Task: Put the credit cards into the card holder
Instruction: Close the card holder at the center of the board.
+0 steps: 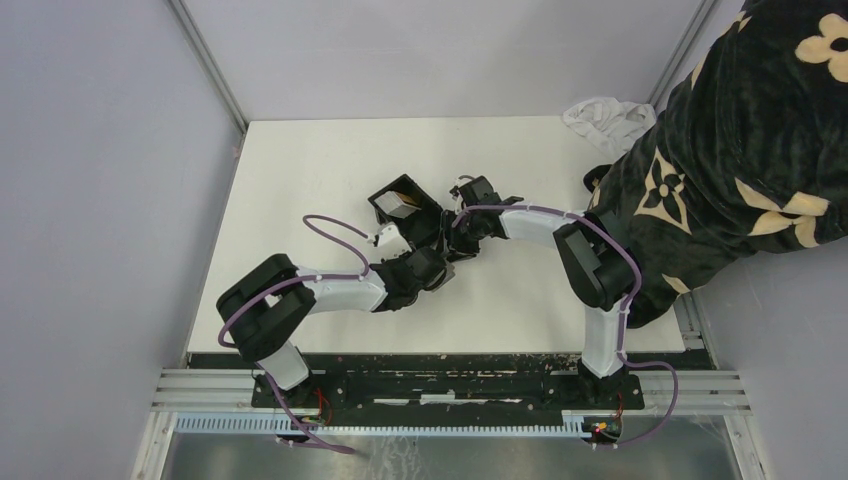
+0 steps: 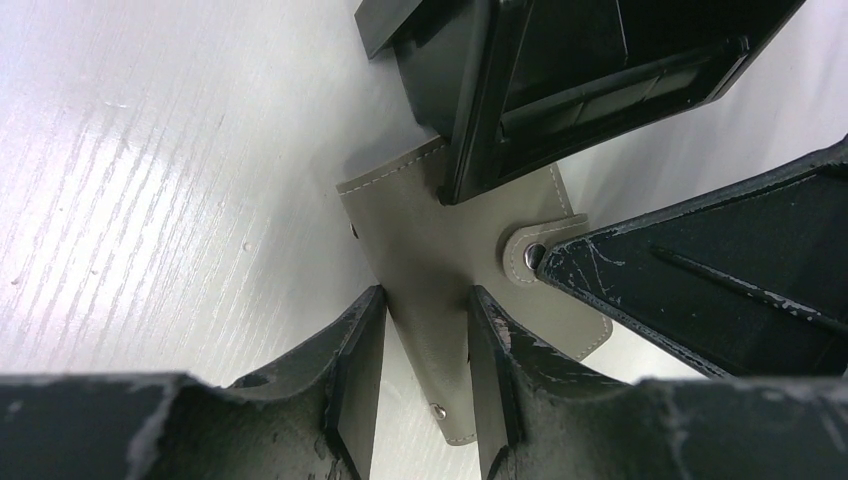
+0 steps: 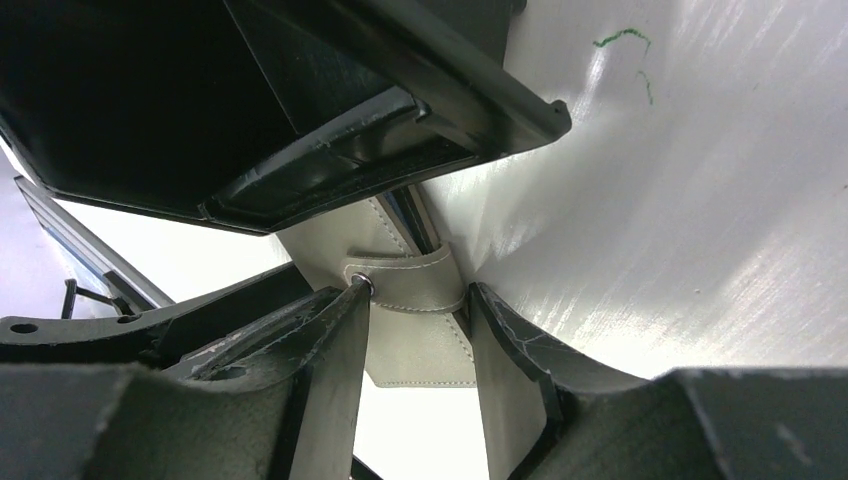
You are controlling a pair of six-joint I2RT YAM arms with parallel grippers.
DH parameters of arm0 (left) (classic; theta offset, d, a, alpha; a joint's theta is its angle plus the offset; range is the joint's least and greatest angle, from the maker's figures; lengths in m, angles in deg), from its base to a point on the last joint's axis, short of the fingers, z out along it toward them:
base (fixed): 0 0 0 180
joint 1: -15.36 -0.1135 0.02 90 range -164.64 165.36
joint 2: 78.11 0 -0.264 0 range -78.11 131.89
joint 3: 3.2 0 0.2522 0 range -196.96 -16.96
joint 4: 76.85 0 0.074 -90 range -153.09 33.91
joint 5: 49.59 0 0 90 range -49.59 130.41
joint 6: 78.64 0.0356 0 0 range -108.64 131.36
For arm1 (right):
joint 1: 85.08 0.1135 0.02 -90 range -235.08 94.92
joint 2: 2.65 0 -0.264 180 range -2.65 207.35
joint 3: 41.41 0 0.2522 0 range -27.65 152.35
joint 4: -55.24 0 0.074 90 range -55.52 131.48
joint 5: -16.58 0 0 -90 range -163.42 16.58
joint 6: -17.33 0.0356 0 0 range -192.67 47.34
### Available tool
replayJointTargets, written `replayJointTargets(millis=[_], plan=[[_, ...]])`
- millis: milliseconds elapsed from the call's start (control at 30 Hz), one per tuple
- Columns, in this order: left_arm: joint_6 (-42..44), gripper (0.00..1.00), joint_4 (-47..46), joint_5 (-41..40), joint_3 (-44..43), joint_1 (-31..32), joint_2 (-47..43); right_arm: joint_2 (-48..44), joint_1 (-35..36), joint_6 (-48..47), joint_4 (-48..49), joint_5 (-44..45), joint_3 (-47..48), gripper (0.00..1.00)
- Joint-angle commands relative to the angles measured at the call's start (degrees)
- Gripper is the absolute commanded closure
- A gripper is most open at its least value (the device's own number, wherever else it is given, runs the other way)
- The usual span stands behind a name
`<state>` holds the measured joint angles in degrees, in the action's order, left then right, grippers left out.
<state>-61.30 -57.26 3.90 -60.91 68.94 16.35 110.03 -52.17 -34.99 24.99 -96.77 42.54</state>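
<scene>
The card holder (image 1: 384, 197), a small open-top black box, stands tilted at mid-table with a whitish card (image 1: 403, 207) and a tan edge showing inside. The other gripper's black fingers fill the top of the left wrist view (image 2: 560, 80) and of the right wrist view (image 3: 250, 90). A grey leather wallet (image 2: 430, 260) with stitched edges and snap studs lies between my grippers, in front of the box. My left gripper (image 2: 425, 335) is closed onto the wallet's narrow end. My right gripper (image 3: 418, 320) is part open across its snap tab (image 3: 405, 285). In the top view both grippers meet beside the box, and the wallet is mostly hidden.
A white cloth (image 1: 603, 115) lies at the table's back right corner. A black blanket with tan flower prints (image 1: 740, 150) overhangs the right edge. A green pen mark (image 3: 620, 40) is on the white tabletop (image 1: 300, 170).
</scene>
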Motion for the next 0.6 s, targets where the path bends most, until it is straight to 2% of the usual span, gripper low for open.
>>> replayJointTargets(millis=[0, 333, 567], plan=[[3.7, 0.58, 4.6, 3.3, 2.9, -1.2, 3.1, 1.2, 0.6, 0.0, 1.6, -0.9, 2.9, 0.52], [4.5, 0.59, 4.5, 3.3, 2.8, -1.4, 3.6, 2.7, 0.8, -0.8, 0.3, -0.2, 3.9, 0.49], [4.4, 0.59, 4.5, 3.3, 2.9, -1.4, 3.6, 3.7, 0.9, -1.0, 0.0, 0.2, 3.6, 0.53]])
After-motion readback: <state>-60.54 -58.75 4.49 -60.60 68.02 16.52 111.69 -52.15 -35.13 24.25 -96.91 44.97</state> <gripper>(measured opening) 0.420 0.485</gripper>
